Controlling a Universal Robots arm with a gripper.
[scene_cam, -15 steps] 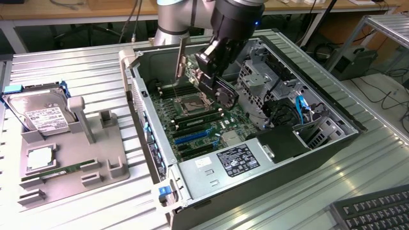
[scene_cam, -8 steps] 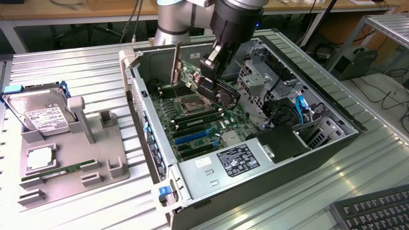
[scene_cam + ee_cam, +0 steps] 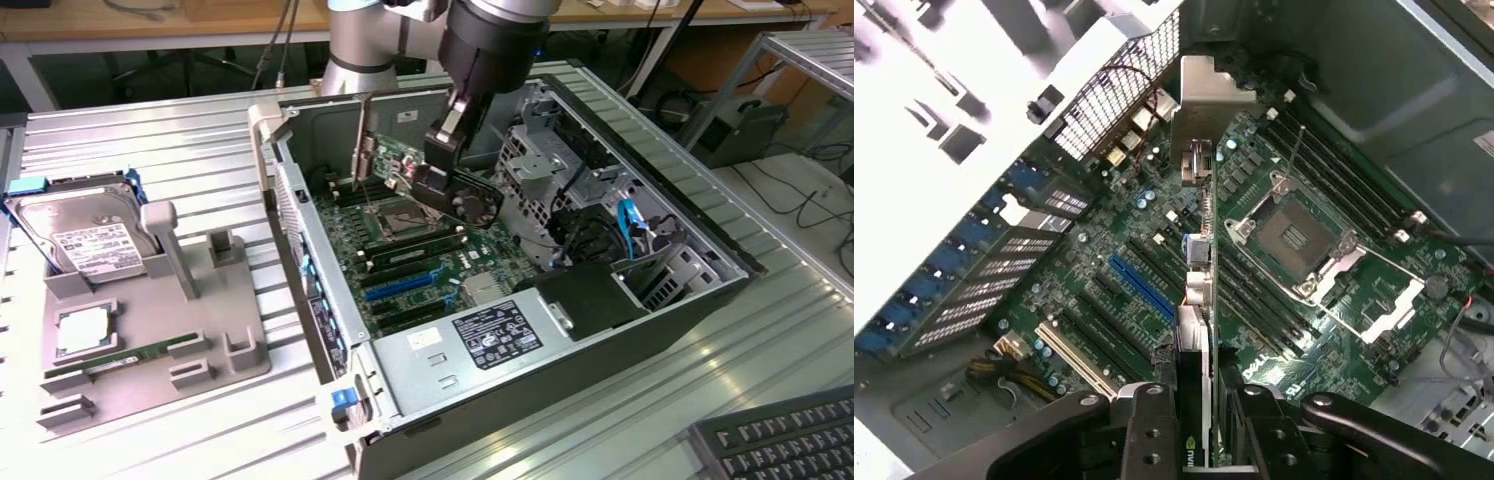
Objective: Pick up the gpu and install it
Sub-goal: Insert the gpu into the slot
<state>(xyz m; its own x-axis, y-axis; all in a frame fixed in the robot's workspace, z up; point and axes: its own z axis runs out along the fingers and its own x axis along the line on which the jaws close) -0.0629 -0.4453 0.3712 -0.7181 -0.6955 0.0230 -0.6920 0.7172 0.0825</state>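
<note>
The gpu (image 3: 407,172) is a green card with a black cooler and a silver end bracket (image 3: 363,140). It hangs upright and a little tilted inside the open computer case (image 3: 667,300), above the motherboard (image 3: 427,262). My gripper (image 3: 438,158) is shut on its upper edge. In the wrist view the gpu (image 3: 1196,290) appears edge-on between my two black fingers (image 3: 1152,425), its bracket (image 3: 1204,95) pointing toward the case's rear wall. The card hovers above the black expansion slots beside a blue slot (image 3: 1142,287), apart from the board.
The CPU socket (image 3: 1294,238) and memory slots lie beside the card's path. The power supply (image 3: 491,335) and drive cage (image 3: 547,165) crowd the case. Outside the case, a hard drive (image 3: 87,238) and a memory stick (image 3: 130,354) rest on a grey fixture (image 3: 200,310). A keyboard (image 3: 787,440) lies nearby.
</note>
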